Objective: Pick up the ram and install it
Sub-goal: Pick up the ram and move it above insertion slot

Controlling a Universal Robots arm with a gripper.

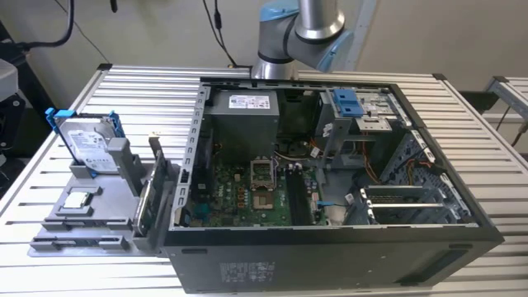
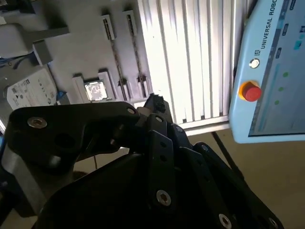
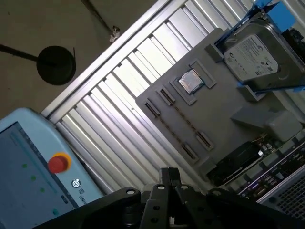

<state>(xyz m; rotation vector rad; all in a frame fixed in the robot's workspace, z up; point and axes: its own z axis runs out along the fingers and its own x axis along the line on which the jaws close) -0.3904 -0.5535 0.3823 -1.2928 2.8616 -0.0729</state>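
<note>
Two long slots (image 3: 185, 118) with clips at both ends lie side by side in the grey holder (image 1: 107, 207), which sits at the lower left of the exterior view on the slatted surface (image 1: 148, 93). In both wrist views a thin dark line runs the length of each slot. That would suit the ram standing on edge with its long axis along the slot, but I cannot tell which slot holds it, if either does. A square chip (image 3: 190, 82) and the hard drive (image 3: 252, 52) sit beyond the slots on the same holder. The gripper (image 3: 169, 174) hangs high over the holder's slot end, well apart from it, jaws drawn together with nothing seen between them. The open computer case (image 1: 330, 260) fills the exterior view's right, with the arm (image 1: 301, 31) at top centre.
</note>
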